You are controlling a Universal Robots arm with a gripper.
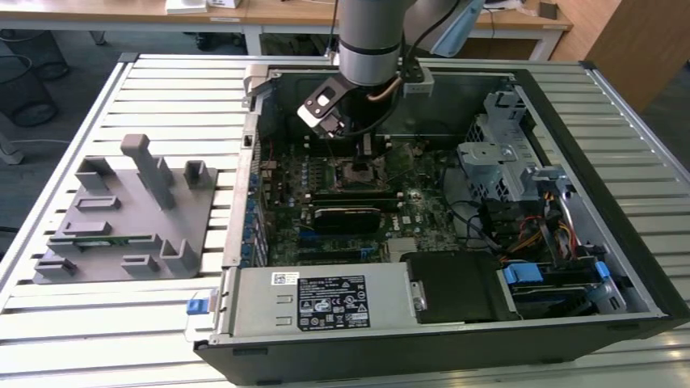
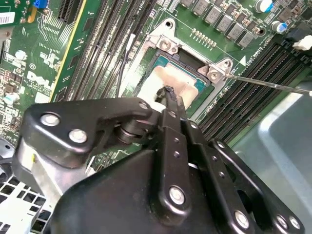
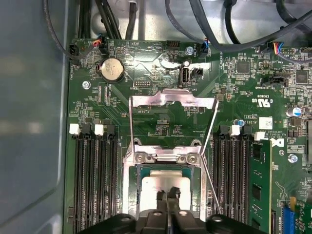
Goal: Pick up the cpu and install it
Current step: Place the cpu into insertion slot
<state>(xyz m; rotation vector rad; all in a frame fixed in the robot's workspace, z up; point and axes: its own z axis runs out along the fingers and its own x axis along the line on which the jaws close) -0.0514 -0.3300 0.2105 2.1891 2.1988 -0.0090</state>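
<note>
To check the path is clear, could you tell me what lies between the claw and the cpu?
Nothing: in the first wrist view the claw hangs directly over the cpu, with no object between them.

Slatted metal table [image 1: 161, 81] — wooden desks [image 1: 291, 11] behind

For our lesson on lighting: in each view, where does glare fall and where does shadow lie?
First wrist view: glare whitens the cpu top and the raised metal frame. Second wrist view: the cpu looks washed pale, the gripper in front dark. Exterior view: the case inside is shadowed under the arm, the table bright.
</note>
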